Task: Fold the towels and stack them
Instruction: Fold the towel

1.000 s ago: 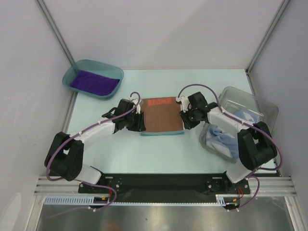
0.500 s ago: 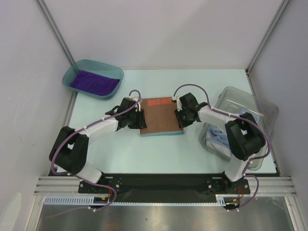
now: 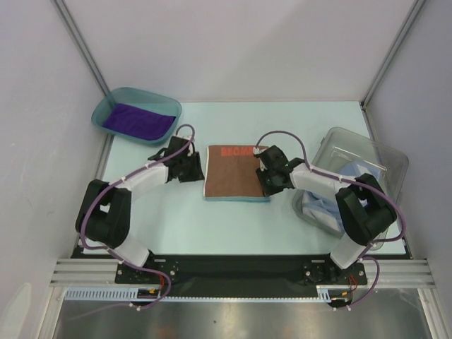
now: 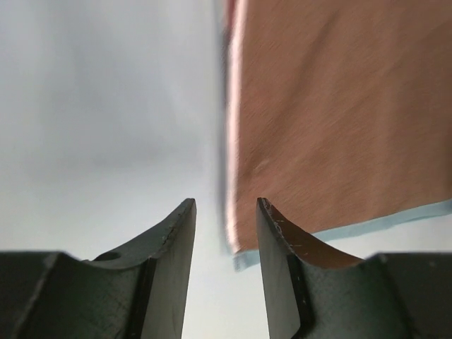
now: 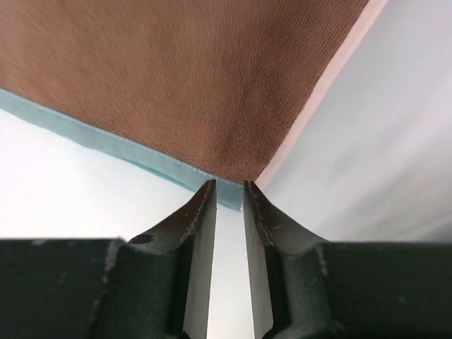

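Observation:
A brown-red towel [image 3: 236, 175] lies flat at the table's middle, with orange lettering at the far side and a light-blue edge at the near side. My left gripper [image 3: 193, 168] is open and empty, just left of the towel's left edge; the towel [image 4: 339, 106] shows ahead and to the right of my left gripper [image 4: 226, 212]. My right gripper [image 3: 268, 182] is at the towel's near right corner, with its jaws slightly apart. The towel's light-blue corner [image 5: 233, 192] lies at the tips of my right gripper [image 5: 229, 194]. A purple towel [image 3: 138, 120] lies in the teal tray.
The teal tray [image 3: 106, 106] stands at the far left. A clear plastic bin [image 3: 385, 159] at the right holds light-blue towels [image 3: 326, 203]. White walls and metal posts enclose the table.
My left gripper has pulled back to the left, off the towel's edge. My right gripper has slid toward the towel's near right corner. The towel has stayed flat.

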Robot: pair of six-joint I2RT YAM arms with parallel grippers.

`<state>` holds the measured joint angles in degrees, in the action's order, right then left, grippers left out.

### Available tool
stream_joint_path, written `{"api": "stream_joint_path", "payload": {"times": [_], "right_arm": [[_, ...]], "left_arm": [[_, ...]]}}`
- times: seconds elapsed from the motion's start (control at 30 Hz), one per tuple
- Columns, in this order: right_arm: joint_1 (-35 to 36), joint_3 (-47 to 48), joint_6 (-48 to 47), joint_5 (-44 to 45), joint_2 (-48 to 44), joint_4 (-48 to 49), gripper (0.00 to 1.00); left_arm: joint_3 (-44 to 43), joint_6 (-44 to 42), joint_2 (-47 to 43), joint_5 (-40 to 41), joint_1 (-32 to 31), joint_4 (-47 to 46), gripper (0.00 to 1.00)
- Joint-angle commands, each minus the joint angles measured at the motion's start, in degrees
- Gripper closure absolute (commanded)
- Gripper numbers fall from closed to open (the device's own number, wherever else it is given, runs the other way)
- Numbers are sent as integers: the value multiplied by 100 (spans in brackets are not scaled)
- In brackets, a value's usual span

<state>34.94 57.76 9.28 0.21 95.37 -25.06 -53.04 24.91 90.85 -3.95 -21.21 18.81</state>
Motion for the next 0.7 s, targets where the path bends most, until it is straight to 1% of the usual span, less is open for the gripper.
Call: {"api": "stream_joint_path", "payload": {"times": [0.0, 0.07, 0.1, 0.13, 0.2, 0.23, 0.27, 0.3, 0.37, 0.47, 0.57, 0.67], "right_arm": [[-118, 639, 118, 42, -283, -184, 72], [-233, 1068, 127, 41, -125, -87, 72], [-337, 1219, 109, 41, -20, -17, 72], [-391, 1342, 83, -116, 268, 70, 73], [-540, 1720, 39, -126, 595, 387, 76], [-593, 1878, 56, -118, 884, 457, 81], [-663, 2010, 48, -117, 1052, 571, 82], [-707, 2281, 48, -117, 1175, 607, 84], [-865, 2511, -5, -74, 1543, 730, 87], [-1068, 2977, -127, -118, 2036, 687, 88], [-1226, 3224, -285, -30, 2449, 739, 88], [-1375, 3444, -330, -21, 2722, 687, 88]], "left_arm": [[-689, -65, -95, -701, 64, -656, 55], [-900, -39, 151, -1001, 100, -886, 56], [-1171, -30, 318, -1125, 100, -1001, 56], [-1322, 14, 624, -1187, 100, -1045, 56], [-1725, 32, 942, -1328, 108, -1142, 57], [-1867, 14, 1257, -1363, 109, -1143, 57], [-2182, -12, 1399, -1363, 117, -1064, 57], [-2324, -47, 1540, -1363, 126, -1037, 57], [-2570, -170, 1943, -1285, 152, -967, 57], [-3167, -276, 2479, -1153, 231, -661, 57], [-3292, -328, 2701, -1100, 310, -676, 57], [-3362, -320, 2894, -819, 381, -642, 57]]}}
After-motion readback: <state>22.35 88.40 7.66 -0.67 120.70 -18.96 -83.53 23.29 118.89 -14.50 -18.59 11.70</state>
